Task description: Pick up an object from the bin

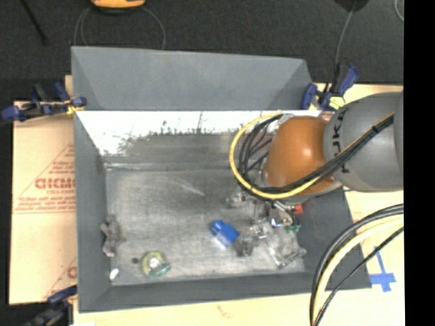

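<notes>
— Orange cover on the arm's wrist sits uppermost, looped by yellow and black cables. What is under it?

— The tool, low over the floor of the bin, towards the right front. The cover hides part of it, so I cannot tell how far it is open or whether it has hold of anything.

— And what lies in the bin?

— A small heap of clear and dark bits lies just beside the tool, at the right front. A blue block lies just left of the tool. Well apart, at the left front, are a round green and yellow thing, a grey figure by the left wall and a white scrap in the corner.
</notes>
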Motion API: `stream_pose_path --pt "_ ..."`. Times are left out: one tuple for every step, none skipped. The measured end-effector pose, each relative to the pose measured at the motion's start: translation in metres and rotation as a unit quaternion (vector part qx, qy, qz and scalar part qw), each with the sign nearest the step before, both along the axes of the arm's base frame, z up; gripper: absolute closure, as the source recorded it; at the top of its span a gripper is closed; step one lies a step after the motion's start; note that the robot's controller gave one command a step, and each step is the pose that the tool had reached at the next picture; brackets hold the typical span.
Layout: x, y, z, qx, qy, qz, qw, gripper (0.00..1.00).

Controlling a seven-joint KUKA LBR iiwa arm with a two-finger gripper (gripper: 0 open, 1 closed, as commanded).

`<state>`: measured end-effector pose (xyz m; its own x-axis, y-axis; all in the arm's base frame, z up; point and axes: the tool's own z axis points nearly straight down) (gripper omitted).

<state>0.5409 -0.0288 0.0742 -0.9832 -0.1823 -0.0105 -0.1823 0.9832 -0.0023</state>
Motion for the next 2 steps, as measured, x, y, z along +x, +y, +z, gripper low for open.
stream_pose_path --pt "-0.025 0.0489 -0.0001 0.001 -0.0025 -0.026 0.9997 0.0" --pt "-0.024 0.0478 0.0011 0.001 -0.0015 -0.027 0.9996 1.0"
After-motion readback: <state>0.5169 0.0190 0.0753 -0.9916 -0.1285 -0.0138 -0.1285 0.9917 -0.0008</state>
